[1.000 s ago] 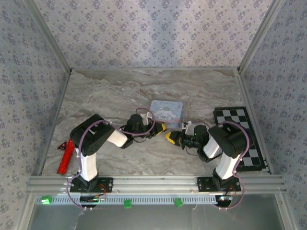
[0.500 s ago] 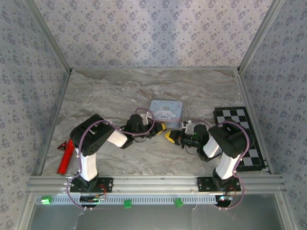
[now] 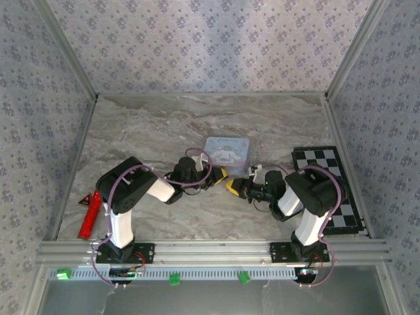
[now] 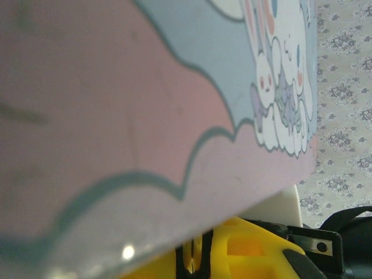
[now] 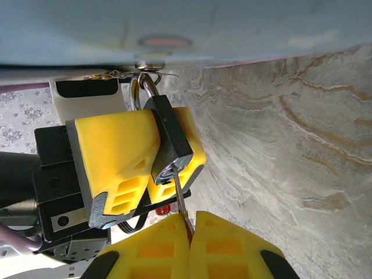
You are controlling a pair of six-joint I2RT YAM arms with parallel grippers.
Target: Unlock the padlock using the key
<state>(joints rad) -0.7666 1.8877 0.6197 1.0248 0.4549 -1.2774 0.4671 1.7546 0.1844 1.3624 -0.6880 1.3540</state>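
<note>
A flat box sits near the middle of the bench, which has a grey-brown marble pattern. The box lid is pale blue and pink, with a white cartoon rabbit printed on it. A black-and-white checkerboard lies at the bench's right edge, apart from the box. At the left edge lies a red bar, a small red triangle just beside it. Three green clips sit along the near rail. Floral wallpaper covers the walls.

**Key seated in the padlock**

The small dark padlock hangs tilted, its silver shackle hooked to the tin, its body clamped in the left gripper. The thin key, pinched by the right gripper, sits in its keyhole.
</note>
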